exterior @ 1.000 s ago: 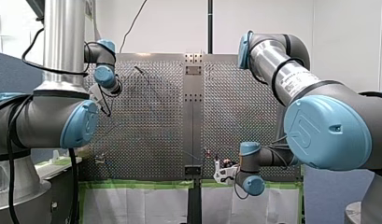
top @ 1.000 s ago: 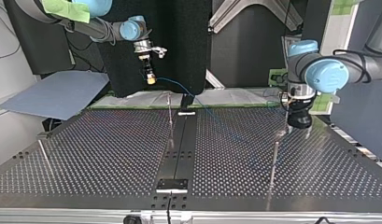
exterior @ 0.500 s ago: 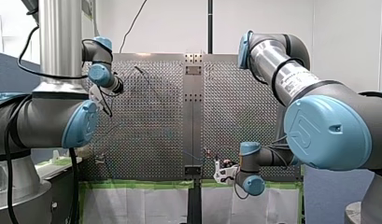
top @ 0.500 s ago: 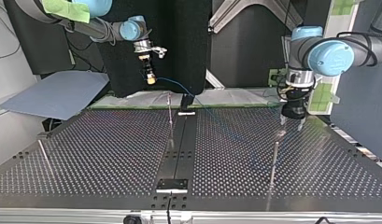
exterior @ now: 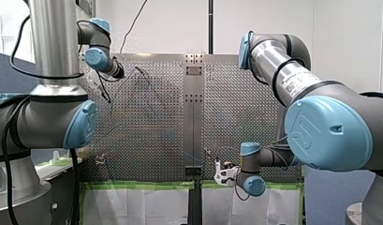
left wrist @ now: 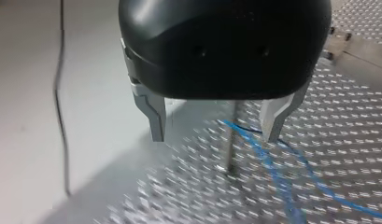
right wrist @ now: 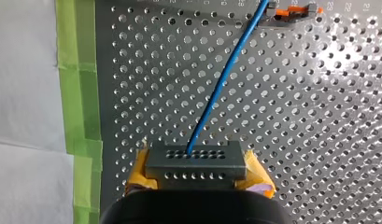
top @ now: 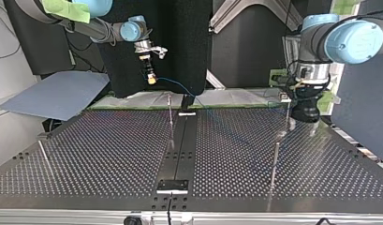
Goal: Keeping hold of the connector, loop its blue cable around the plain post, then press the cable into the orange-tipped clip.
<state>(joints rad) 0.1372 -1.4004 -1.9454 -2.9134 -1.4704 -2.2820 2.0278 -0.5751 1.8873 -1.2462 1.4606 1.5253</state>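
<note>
My left gripper (left wrist: 214,137) has shifted, jaws apart.

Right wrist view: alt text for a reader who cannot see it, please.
My right gripper clamps a grey connector between yellow-padded fingers. Its blue cable runs ahead across the perforated table, passing beside an orange-tipped clip.

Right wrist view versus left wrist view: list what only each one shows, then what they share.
Only the right wrist view: my right hand shut on the connector, the orange-tipped clip, green tape. Only the left wrist view: my left hand, open and empty, with a thin post ahead of it. Both: the blue cable and the perforated table.
</note>
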